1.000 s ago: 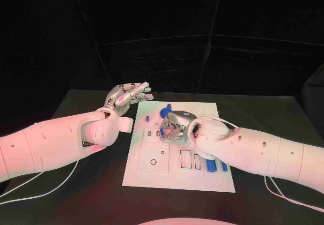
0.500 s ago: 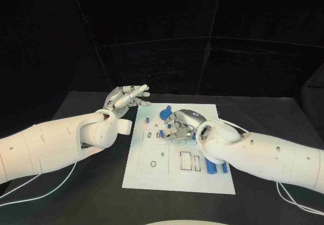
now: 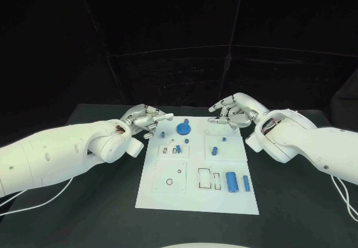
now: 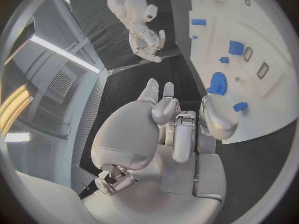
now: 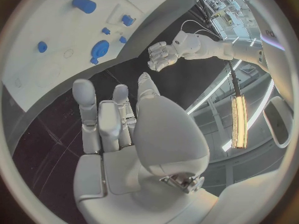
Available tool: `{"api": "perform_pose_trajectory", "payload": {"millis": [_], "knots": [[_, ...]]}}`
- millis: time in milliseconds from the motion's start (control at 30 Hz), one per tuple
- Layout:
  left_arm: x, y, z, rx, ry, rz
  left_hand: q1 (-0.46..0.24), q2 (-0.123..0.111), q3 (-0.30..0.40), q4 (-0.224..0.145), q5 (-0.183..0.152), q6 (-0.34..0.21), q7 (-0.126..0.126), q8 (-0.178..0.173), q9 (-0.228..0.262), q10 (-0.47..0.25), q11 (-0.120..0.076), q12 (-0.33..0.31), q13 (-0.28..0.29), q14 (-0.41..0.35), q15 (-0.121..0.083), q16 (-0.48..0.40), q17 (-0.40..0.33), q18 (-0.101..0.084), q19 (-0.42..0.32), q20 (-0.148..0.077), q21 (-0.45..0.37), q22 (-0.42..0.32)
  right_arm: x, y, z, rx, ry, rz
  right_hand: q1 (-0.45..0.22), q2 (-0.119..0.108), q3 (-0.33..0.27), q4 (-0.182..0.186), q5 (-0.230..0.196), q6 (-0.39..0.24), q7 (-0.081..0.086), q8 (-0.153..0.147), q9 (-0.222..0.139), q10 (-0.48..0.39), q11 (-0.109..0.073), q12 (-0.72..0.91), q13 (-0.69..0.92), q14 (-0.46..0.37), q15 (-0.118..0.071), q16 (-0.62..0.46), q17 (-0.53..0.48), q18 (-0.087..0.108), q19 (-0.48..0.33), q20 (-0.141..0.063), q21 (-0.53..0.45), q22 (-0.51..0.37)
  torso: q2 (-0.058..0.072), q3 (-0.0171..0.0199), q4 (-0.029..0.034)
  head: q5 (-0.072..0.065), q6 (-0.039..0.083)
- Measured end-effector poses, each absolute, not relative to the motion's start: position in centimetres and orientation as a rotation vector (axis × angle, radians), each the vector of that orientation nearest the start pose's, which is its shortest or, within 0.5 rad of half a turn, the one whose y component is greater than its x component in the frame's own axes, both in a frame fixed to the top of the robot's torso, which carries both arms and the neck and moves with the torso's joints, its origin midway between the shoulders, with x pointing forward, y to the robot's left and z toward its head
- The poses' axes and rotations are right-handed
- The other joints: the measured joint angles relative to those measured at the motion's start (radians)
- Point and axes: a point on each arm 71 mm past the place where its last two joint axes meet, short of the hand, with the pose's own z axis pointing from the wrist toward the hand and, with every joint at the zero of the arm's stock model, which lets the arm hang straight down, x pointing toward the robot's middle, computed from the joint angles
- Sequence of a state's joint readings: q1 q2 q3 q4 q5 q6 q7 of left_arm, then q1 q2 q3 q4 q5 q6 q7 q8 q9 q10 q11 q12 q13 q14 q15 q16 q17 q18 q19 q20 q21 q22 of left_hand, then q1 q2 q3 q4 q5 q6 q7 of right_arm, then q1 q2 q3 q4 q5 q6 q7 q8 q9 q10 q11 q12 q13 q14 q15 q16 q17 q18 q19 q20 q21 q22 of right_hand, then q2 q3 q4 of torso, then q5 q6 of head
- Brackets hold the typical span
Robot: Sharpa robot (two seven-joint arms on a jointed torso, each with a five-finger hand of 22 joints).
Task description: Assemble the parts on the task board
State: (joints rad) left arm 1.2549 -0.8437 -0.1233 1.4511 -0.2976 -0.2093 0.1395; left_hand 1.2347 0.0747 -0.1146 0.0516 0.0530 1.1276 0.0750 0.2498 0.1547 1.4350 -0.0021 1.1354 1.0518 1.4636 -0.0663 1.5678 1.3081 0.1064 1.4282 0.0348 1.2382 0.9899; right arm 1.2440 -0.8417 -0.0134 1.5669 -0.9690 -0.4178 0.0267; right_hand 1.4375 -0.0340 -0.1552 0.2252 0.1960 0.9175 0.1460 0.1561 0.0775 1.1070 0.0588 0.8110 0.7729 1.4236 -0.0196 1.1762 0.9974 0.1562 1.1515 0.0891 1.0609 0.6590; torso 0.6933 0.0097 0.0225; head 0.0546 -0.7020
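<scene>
Your parts are small, stiff blue plastic pieces, likely light and a little slippery, so judge on a fingertip pinch across their sides rather than a full grasp. The task board (image 3: 195,201) lies at centre frame on the black worktop (image 3: 97,206). On it, the blue gear (image 3: 182,127) sits near the board's top edge, a small peg (image 3: 214,151) stands right of centre, and two cylinders (image 3: 231,181) lie at the lower right of the board.

Your left hand (image 3: 144,117) hovers off the board's upper-left corner, fingers loosely curled and holding nothing. Your right hand (image 3: 234,112) is raised above the board's upper-right corner, fingers bent and apart, also empty. Both are well apart from every part.
</scene>
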Motion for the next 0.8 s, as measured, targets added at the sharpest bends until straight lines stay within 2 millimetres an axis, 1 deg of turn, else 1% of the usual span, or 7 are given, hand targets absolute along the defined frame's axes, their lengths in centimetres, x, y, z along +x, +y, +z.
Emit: {"api": "perform_pose_trajectory", "payload": {"millis": [100, 167, 200, 300, 467, 567, 800], "knots": [[49.8, 21.6, -19.8, -0.775, 1.925, -1.165, -0.079, 0.008, -0.046, 0.06, -0.003, -0.021, -0.006, 0.048, 0.033, -0.013, -0.007, 0.087, 0.088, 0.0, 0.0, 0.0, 0.0, 0.0, -0.009, 0.0, 0.035, 0.043, 48.9, -20.2, -14.2, 0.309, 1.576, 1.019, -0.003, 0.012, -0.017, 0.0, -0.028, 0.0, 0.0, 0.005, -0.003, -0.002, -0.002, -0.03, -0.035, -0.002, 0.002, -0.06, -0.058, 0.0, -0.008, -0.004, -0.056, -0.067, -0.006, 0.0032, -0.0011, 0.006, -0.002], [49.9, 21.0, -19.9, -0.686, 2.034, -1.063, -0.12, 0.031, -0.071, 0.108, -0.003, -0.048, -0.007, 0.082, 0.059, -0.028, -0.01, 0.112, 0.114, 0.004, -0.004, 0.0, 0.0, -0.022, 0.014, -0.004, 0.087, 0.125, 48.9, -20.9, -14.0, 0.344, 1.57, 1.029, -0.006, 0.019, -0.026, -0.003, -0.03, 0.0, 0.0, 0.006, -0.004, -0.002, -0.002, -0.038, -0.048, -0.002, 0.002, -0.081, -0.074, 0.0, -0.008, -0.004, -0.079, -0.091, -0.01, 0.0059, -0.0019, 0.009, -0.002], [50.0, 20.7, -19.9, -0.65, 2.074, -1.017, -0.121, 0.032, -0.081, 0.118, -0.003, -0.06, -0.009, 0.103, 0.075, -0.037, -0.012, 0.115, 0.114, 0.005, -0.005, 0.0, 0.0, -0.022, 0.021, -0.006, 0.095, 0.137, 48.9, -21.1, -14.0, 0.357, 1.568, 1.033, -0.005, 0.02, -0.03, -0.006, -0.03, 0.0, 0.0, 0.006, -0.004, -0.002, -0.002, -0.042, -0.054, -0.002, 0.002, -0.091, -0.08, 0.0, -0.008, -0.004, -0.09, -0.102, -0.011, 0.0071, -0.0022, 0.011, -0.003], [50.1, 20.3, -20.1, -0.56, 2.175, -0.871, -0.114, 0.038, -0.095, 0.131, -0.003, -0.076, -0.014, 0.142, 0.104, -0.047, -0.008, 0.119, 0.111, 0.002, -0.009, 0.0, 0.0, -0.022, 0.023, -0.008, 0.098, 0.142, 49.0, -21.5, -13.9, 0.388, 1.565, 1.045, -0.008, 0.029, -0.046, -0.006, -0.038, -0.003, 0.003, 0.006, -0.006, -0.005, 0.002, -0.05, -0.067, -0.013, 0.002, -0.156, -0.144, 0.015, -0.021, 0.0, -0.146, -0.168, -0.015, 0.0107, -0.0045, 0.017, -0.005], [50.9, 19.5, -20.3, -0.474, 2.25, -0.703, -0.098, 0.054, -0.121, 0.157, -0.003, -0.123, -0.025, 0.276, 0.211, -0.054, -0.016, 0.135, 0.135, 0.002, -0.02, 0.0, 0.0, -0.022, 0.029, -0.013, 0.104, 0.156, 49.1, -21.8, -13.8, 0.416, 1.564, 1.055, -0.008, 0.038, -0.057, -0.012, -0.039, -0.007, 0.007, 0.006, -0.007, -0.009, 0.005, -0.052, -0.078, -0.018, 0.003, -0.199, -0.171, 0.015, -0.024, 0.0, -0.183, -0.201, -0.018, 0.0152, -0.0065, 0.021, -0.007], [51.1, 18.8, -20.5, -0.435, 2.279, -0.632, -0.094, 0.059, -0.134, 0.169, -0.003, -0.157, -0.03, 0.333, 0.261, -0.048, -0.022, 0.147, 0.145, 0.004, -0.021, 0.0, 0.0, -0.022, 0.029, -0.014, 0.106, 0.167, 49.1, -21.7, -13.8, 0.427, 1.567, 1.062, -0.009, 0.04, -0.061, -0.016, -0.025, -0.007, 0.007, 0.006, -0.006, -0.009, 0.005, -0.052, -0.08, -0.01, 0.003, -0.194, -0.157, 0.015, -0.019, 0.0, -0.19, -0.207, -0.019, 0.016, -0.0077, 0.023, -0.009], [51.7, 16.9, -20.9, -0.35, 2.323, -0.512, -0.105, 0.058, -0.169, 0.194, -0.003, -0.196, -0.035, 0.391, 0.316, -0.045, -0.025, 0.153, 0.156, 0.005, -0.023, 0.0, 0.0, -0.022, 0.032, -0.017, 0.111, 0.179, 49.4, -21.8, -13.9, 0.447, 1.576, 1.055, -0.003, 0.046, -0.072, -0.016, 0.01, -0.007, 0.007, 0.01, -0.006, -0.009, 0.005, -0.044, -0.084, 0.002, 0.002, -0.175, -0.125, 0.015, -0.005, -0.003, -0.199, -0.215, -0.018, 0.0152, -0.0075, 0.024, -0.007]]}}
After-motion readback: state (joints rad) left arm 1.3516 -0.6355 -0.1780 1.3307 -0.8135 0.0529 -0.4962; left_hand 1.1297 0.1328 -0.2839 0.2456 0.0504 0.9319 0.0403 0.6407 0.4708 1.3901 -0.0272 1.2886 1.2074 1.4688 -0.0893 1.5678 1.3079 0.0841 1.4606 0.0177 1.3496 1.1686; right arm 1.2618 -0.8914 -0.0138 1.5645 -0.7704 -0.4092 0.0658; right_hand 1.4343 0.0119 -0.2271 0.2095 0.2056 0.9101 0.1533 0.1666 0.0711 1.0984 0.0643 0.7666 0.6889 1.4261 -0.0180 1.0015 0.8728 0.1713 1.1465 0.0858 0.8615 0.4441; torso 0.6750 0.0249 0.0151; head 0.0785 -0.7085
